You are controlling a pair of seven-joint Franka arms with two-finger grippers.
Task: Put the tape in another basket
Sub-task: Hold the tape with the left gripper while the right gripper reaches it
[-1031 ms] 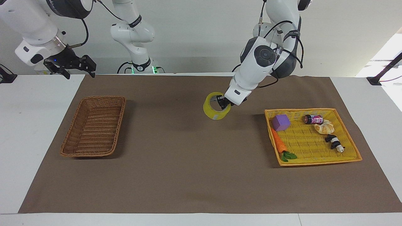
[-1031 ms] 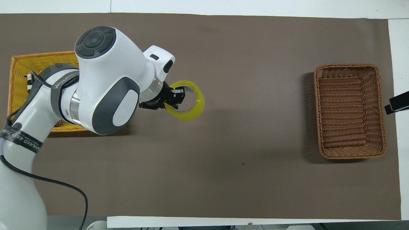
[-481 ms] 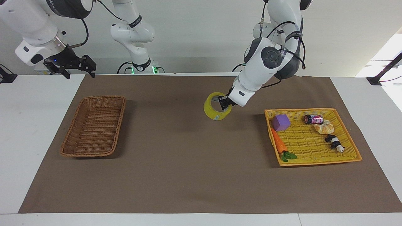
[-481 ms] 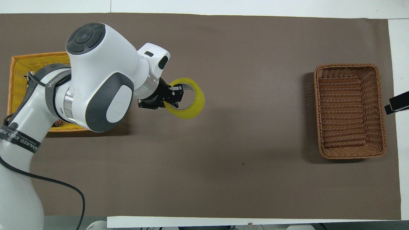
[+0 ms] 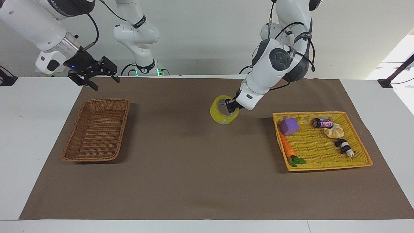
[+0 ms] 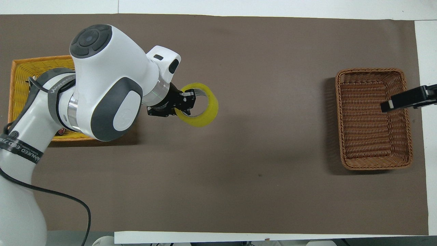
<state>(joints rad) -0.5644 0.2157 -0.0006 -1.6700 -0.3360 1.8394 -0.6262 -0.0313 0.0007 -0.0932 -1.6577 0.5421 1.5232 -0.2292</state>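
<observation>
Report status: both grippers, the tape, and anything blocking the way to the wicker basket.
Left gripper shut on tape, up over the mat mid-table. Right gripper open, raised near wicker basket. Nothing in the way.

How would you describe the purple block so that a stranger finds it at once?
Look at the flat bright yellow woven tray toward the left arm's end of the table. The small purple cube-shaped block sits in its corner, touching the orange toy carrot; nothing else is purple.

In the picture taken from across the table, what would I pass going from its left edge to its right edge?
Right gripper up in the air → brown wicker basket → yellow roll of tape, held by the left gripper → purple block and carrot → small bottle → pastry → toy panda, all five in the yellow tray.
</observation>
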